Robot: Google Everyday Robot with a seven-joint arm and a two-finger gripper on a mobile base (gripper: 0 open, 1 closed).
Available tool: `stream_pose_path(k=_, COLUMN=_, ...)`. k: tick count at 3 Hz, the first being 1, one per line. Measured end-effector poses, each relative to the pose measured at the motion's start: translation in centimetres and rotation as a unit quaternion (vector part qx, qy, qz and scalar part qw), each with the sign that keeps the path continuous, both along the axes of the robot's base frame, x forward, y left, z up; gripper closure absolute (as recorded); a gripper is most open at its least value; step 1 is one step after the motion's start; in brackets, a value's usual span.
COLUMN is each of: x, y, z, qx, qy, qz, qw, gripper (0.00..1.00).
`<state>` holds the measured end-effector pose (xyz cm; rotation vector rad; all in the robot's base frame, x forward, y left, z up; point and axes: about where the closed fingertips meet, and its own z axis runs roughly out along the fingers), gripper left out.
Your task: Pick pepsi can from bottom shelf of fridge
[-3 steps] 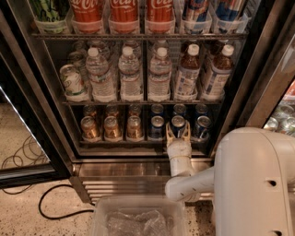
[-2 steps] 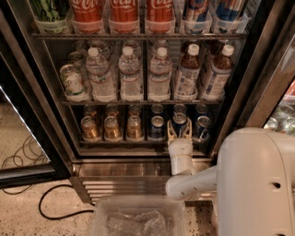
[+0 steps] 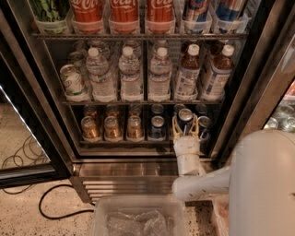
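Fridge (image 3: 133, 169) open, with dark interior and ribbed steel base below. Pincer (image 3: 185, 128) inside, at the right front of the bottom shelf (image 3: 120, 143), pointing up and inward on a white arm (image 3: 188, 159) entering from below across the base. Fingers (image 3: 175, 125) spread apart, one on each side of the pepsi can (image 3: 185, 117), holding it. Pepsi can lifted off the right part of the bottom shelf, with another blue can (image 3: 157, 128) just beside on the left. Rows of gold-brown cans (image 3: 112, 128) on the left part of the same shelf. Water bottles (image 3: 131, 76) on the rack above; red Coca-Cola containers (image 3: 124, 11) on the top visible rack. Clear plastic bin (image 3: 99, 216) on the floor before the base; black cable (image 3: 50, 203) at left.
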<state>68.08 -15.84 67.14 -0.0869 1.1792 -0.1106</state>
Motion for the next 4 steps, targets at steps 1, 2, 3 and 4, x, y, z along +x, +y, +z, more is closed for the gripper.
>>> stream_pose_path(k=1, x=-3.0, y=0.3, z=2.0, qx=-0.003, qy=-0.007, qz=0.044, qw=0.999, gripper=1.0)
stream_pose_path(k=2, x=-5.7, y=0.3, z=4.0, qx=0.015, qy=-0.014, qz=0.071, qw=0.9972, gripper=1.0)
stream_pose_path(k=3, x=-8.3, y=0.4, z=6.5, qx=0.03, qy=-0.031, qz=0.096, qw=0.9945, gripper=1.0)
stream_pose_path(k=4, x=-10.2, y=0.9, z=8.6, qx=0.043, qy=-0.051, qz=0.119, qw=0.9906, gripper=1.0)
